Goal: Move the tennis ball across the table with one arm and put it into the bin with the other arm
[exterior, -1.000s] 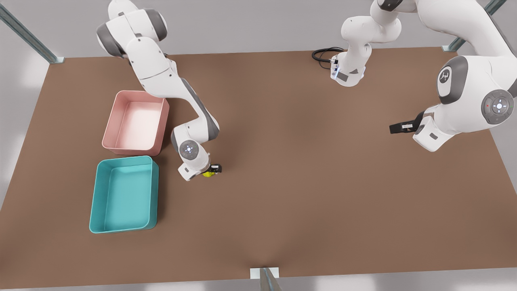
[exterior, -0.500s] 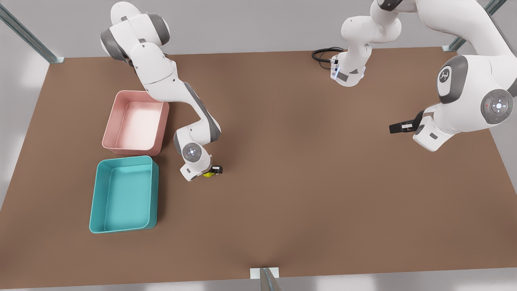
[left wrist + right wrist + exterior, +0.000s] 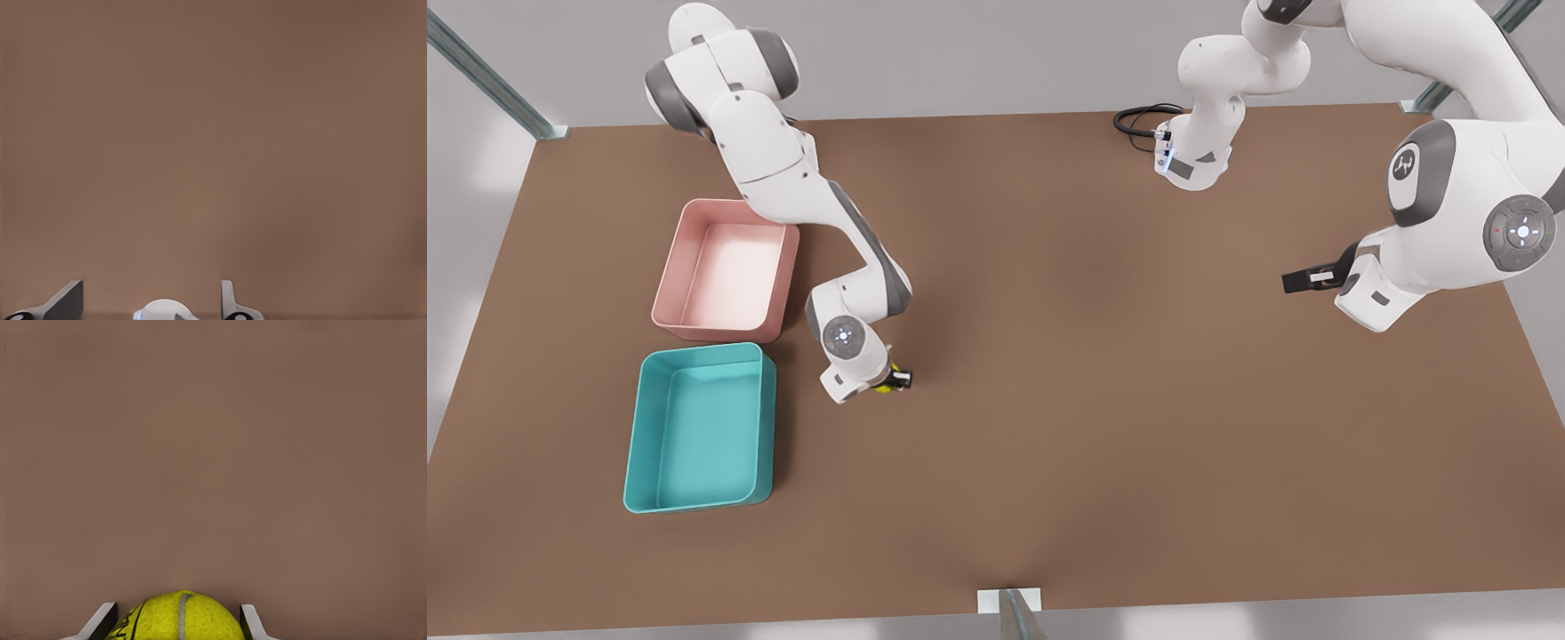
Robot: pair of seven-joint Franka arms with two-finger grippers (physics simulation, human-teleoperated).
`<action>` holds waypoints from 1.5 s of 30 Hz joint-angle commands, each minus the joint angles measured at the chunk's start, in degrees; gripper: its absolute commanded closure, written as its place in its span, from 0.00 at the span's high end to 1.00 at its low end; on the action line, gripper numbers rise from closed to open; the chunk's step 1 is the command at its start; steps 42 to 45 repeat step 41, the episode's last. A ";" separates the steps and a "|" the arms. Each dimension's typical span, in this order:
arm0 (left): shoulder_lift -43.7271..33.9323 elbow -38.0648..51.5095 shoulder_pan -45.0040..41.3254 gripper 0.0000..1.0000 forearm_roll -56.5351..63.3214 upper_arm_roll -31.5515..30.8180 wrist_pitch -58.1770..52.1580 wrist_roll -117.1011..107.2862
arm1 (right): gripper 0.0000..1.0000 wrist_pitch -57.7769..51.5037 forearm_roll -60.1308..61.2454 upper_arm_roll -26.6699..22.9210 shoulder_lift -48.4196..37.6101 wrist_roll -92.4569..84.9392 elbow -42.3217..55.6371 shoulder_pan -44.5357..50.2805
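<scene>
The yellow-green tennis ball sits between the two fingers of my right gripper, which is shut on it just over the brown table. In the front view this gripper hangs at the front view's left, right of the bins, and the ball peeks out beneath the wrist. My left gripper waits at the front view's right, level above the table. Its fingers stand open with nothing between them.
A pink bin and a teal bin stand side by side at the front view's left, close to the right arm. A black cable lies by the far arm base. Bare brown table lies between the arms.
My right wrist has shifted slightly toward the bins with the ball, which now shows less beneath it. The left arm has barely moved.
</scene>
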 commanded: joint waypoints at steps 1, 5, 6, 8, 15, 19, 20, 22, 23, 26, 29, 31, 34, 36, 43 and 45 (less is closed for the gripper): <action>-0.08 0.02 -0.09 1.00 -0.01 0.00 -0.73 -0.73 | 0.54 -4.46 -0.82 -0.04 -0.63 -3.95 2.07 -0.75; -0.08 0.11 -0.09 1.00 -0.01 -0.09 -0.81 -0.65 | 0.54 -18.00 -1.96 -0.74 -0.90 -25.75 14.11 -6.28; -0.08 0.11 -0.09 1.00 -0.01 -0.09 -0.99 -0.65 | 0.54 -18.97 -5.65 -0.92 -1.07 -29.80 15.34 -7.51; -0.08 0.11 -0.09 1.00 -0.01 -0.09 -0.99 -0.65 | 0.54 -22.04 -8.21 -0.92 -1.78 -39.11 18.24 -10.94; -0.08 0.11 -0.17 1.00 -0.01 -0.09 -0.99 -0.65 | 0.54 -22.92 -11.63 -4.43 -0.20 -73.30 22.81 -23.77; 0.00 0.11 -0.17 1.00 -0.19 -0.09 -0.99 -0.73 | 1.00 -21.08 -9.96 -4.26 2.44 -74.01 22.55 -27.47; -0.08 0.11 -0.17 1.00 -0.19 -0.18 -0.99 -0.73 | 1.00 -21.08 -9.44 -4.26 2.44 -73.92 22.55 -27.47; 0.00 0.11 -0.09 1.00 -0.10 -0.36 -1.08 -0.73 | 1.00 -21.08 -8.56 -4.17 2.44 -73.92 22.37 -27.38; -0.08 0.11 -0.09 1.00 -0.10 -0.44 -1.08 -0.73 | 1.00 -21.17 -8.03 -4.17 2.35 -73.75 22.28 -27.38; -0.08 0.11 -0.09 1.00 -0.10 -0.44 -1.08 -0.73 | 1.00 -29.15 1.19 -3.82 1.74 -52.42 23.95 -25.71; -0.08 0.02 -0.17 1.00 -0.10 -0.44 -1.08 -0.73 | 1.00 -56.94 1.90 -3.82 -7.65 -33.58 31.35 -22.54; -0.08 0.11 -0.17 1.00 -0.10 -0.44 -1.08 -0.73 | 1.00 -56.76 0.67 -4.17 -18.29 -30.86 25.10 -22.54; -0.08 0.11 -0.17 1.00 -0.10 -0.53 -1.87 -0.73 | 1.00 -50.19 -6.01 -4.00 -29.79 -30.94 14.14 -22.46; -0.08 0.11 -0.17 1.00 -0.10 -0.53 -1.96 -0.73 | 1.00 -50.26 -5.66 -4.08 -31.48 -30.94 13.76 -22.81; -0.08 0.11 -0.17 1.00 -0.01 -0.53 -1.87 -0.65 | 1.00 -50.52 -5.57 -4.26 -31.31 -30.68 15.69 -24.74; -0.08 0.11 -0.17 1.00 -0.01 -0.53 -1.87 -0.65 | 1.00 -50.52 -5.57 -4.26 -31.31 -30.68 15.69 -24.74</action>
